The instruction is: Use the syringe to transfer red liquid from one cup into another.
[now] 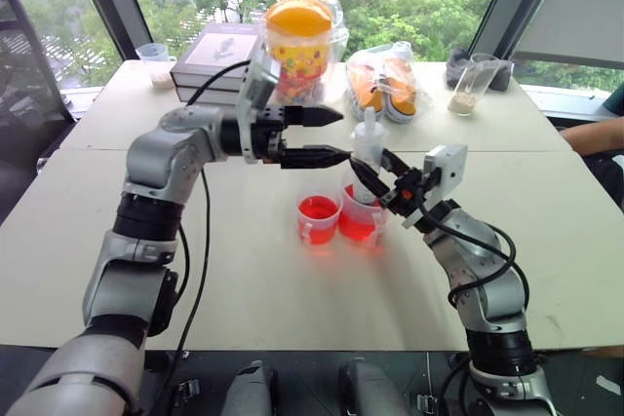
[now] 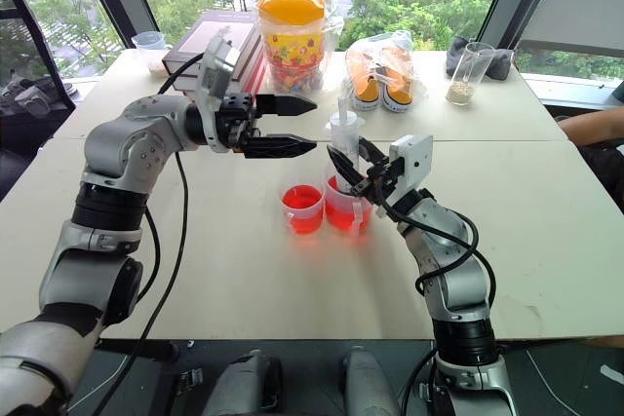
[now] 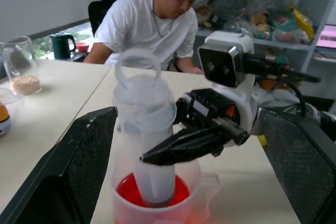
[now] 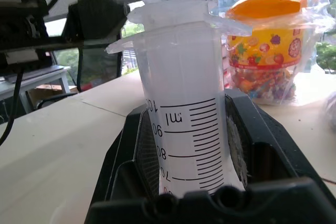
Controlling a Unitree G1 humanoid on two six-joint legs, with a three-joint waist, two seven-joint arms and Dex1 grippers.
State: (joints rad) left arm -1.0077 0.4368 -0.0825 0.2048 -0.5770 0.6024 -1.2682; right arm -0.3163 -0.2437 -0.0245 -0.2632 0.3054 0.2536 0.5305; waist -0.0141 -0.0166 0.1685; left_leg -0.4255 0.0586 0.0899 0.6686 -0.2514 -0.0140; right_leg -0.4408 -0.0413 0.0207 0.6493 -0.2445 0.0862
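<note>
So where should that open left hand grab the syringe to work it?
Probably the plunger ring on top of the syringe, coming in level from the robot's left. The right gripper already clamps the barrel, which stands upright in the cup, leaving only the top free.

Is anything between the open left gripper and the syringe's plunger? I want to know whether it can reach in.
Nothing visible does: the left gripper, open, faces the syringe, which the right gripper holds upright in a cup.

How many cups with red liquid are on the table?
2, side by side mid-table: the left cup stands free; the right cup has the syringe standing in it, gripped by the right gripper.
</note>
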